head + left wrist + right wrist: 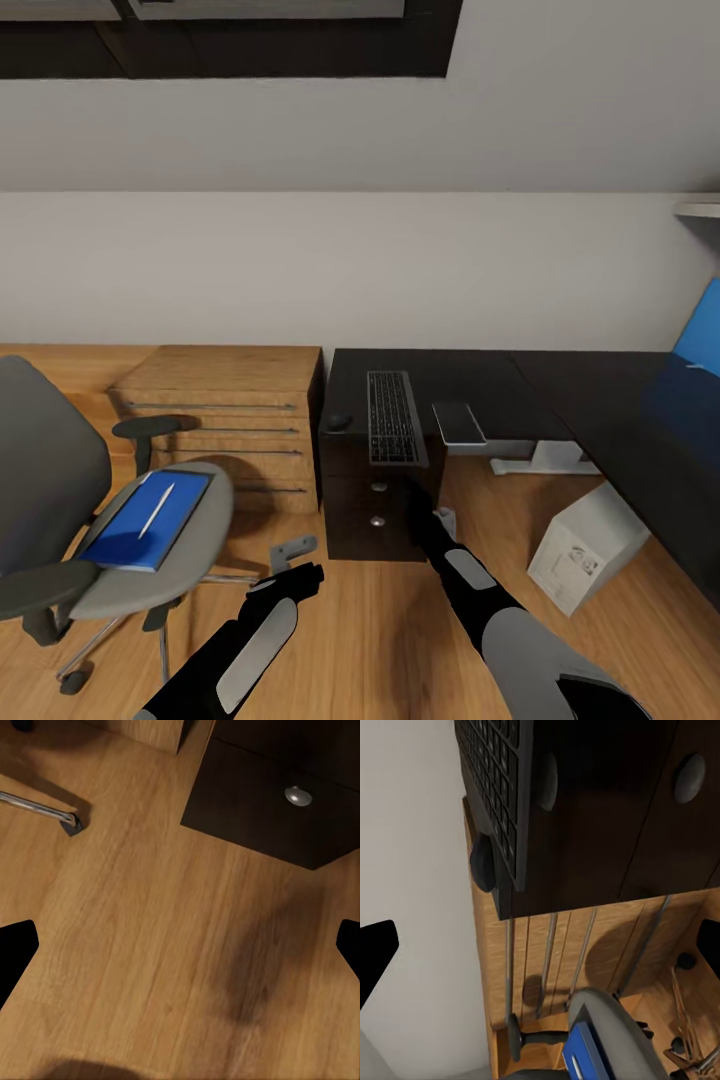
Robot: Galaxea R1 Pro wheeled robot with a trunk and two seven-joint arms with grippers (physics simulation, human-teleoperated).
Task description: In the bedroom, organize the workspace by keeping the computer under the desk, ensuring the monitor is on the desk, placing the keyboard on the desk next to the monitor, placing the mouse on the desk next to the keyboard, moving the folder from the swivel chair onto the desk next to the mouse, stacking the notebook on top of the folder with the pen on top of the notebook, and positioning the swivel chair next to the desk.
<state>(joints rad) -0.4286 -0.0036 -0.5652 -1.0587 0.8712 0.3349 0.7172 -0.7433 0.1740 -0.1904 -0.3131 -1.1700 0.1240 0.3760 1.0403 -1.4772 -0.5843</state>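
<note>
The grey swivel chair (60, 500) stands at the left with the blue folder (150, 520) on its seat and the white pen (157, 510) lying on the folder. On the black desk (560, 390) lie the keyboard (392, 415), the mouse (338, 421) to its left and the dark notebook (458, 422) to its right. The grey-white computer (585, 548) sits on the floor under the desk. My left gripper (290, 553) hangs open over bare floor. My right gripper (435, 515) is open in front of the desk drawers (370, 510), below the keyboard (499, 787) and mouse (482, 862).
A low oak drawer unit (225, 420) stands between chair and desk. A blue panel (700, 340) is at the right edge. The chair's chrome leg (37, 806) and a drawer knob (298, 795) are near my left gripper (180, 952). Plank floor lies open between them.
</note>
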